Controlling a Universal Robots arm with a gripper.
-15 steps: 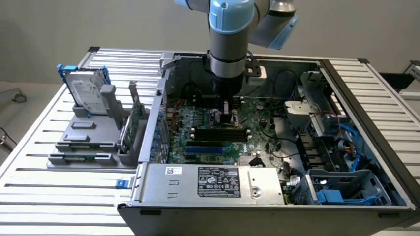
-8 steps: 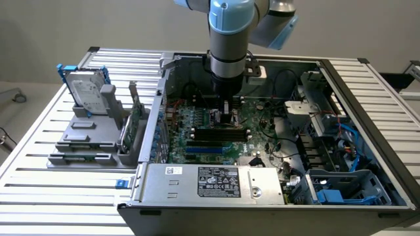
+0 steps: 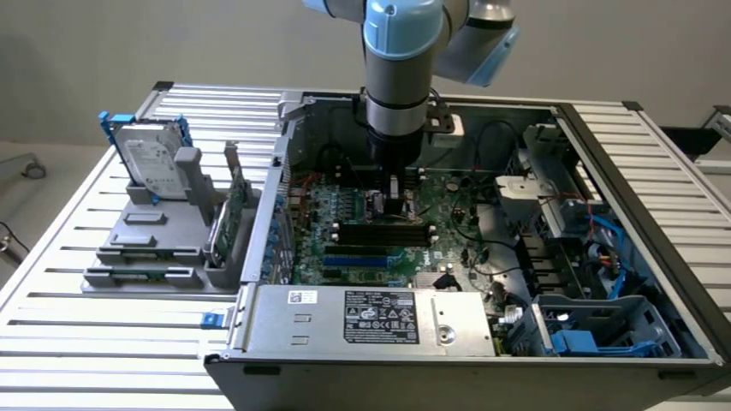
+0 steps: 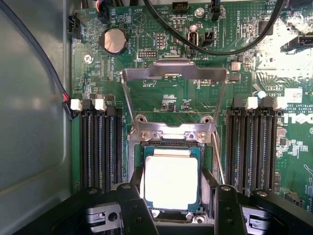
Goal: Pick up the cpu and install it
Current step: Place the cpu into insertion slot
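Nearest the wrist camera, the gripper (image 4: 176, 193) straddled the cpu (image 4: 171, 182). Its jaws stood wide, and the black fingers (image 4: 133, 208) bore on two opposite edges of the chip. The cpu lay flat inside the socket (image 4: 171, 145), pale metal top facing the camera. The load plate (image 4: 173, 71) was swung up and open beyond the socket. Memory slots (image 4: 100, 147) ran along both flanks of the socket, and a coin cell (image 4: 113, 40) sat farther out on the motherboard (image 4: 161, 105). In the exterior view, the open computer case (image 3: 674, 154) was read as a clock face with 12 o'clock at its far wall. The arm (image 3: 400, 77) stood vertical just above centre, toward 12 o'clock, with its lower end down at the board. The power supply (image 3: 365, 318) occupied 6 o'clock, and a blue drive cage (image 3: 605, 330) sat at 4 o'clock. Outside the case at 9 o'clock, a grey fixture (image 3: 149, 231) on the slatted table (image 3: 68, 342) held a hard drive (image 3: 154, 158) upright.
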